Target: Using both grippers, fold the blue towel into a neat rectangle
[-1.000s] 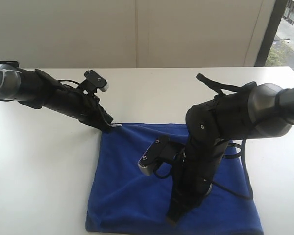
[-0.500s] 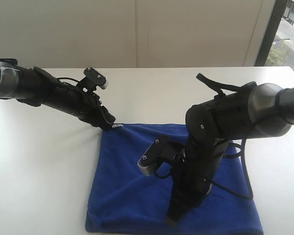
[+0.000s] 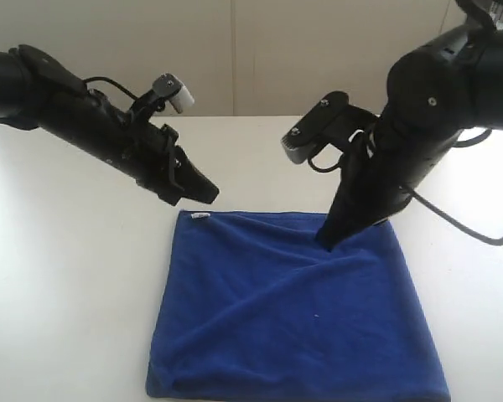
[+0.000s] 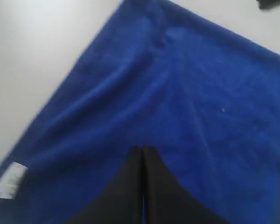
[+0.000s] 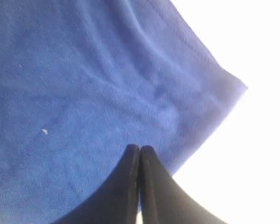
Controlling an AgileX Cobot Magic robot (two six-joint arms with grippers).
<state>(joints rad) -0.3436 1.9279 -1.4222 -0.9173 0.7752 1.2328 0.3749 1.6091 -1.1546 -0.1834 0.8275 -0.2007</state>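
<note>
1. Towel placement: the blue towel (image 3: 293,318) lies spread on the worktop (image 3: 67,293), its far edge nearest both arms.
2. Clenched and empty, the left gripper (image 3: 208,194) hovers just beyond the far-left corner, by the white tag (image 3: 201,216).
3. Clenched and empty, the right gripper (image 3: 326,243) points at the cloth near the far edge.

Bright daylight overexposes the flat white desk (image 5: 252,140) in the right wrist view. The royal-blue terry towel (image 4: 186,102) appears motion-blurred in the left wrist view. Shadows are faint.
</note>
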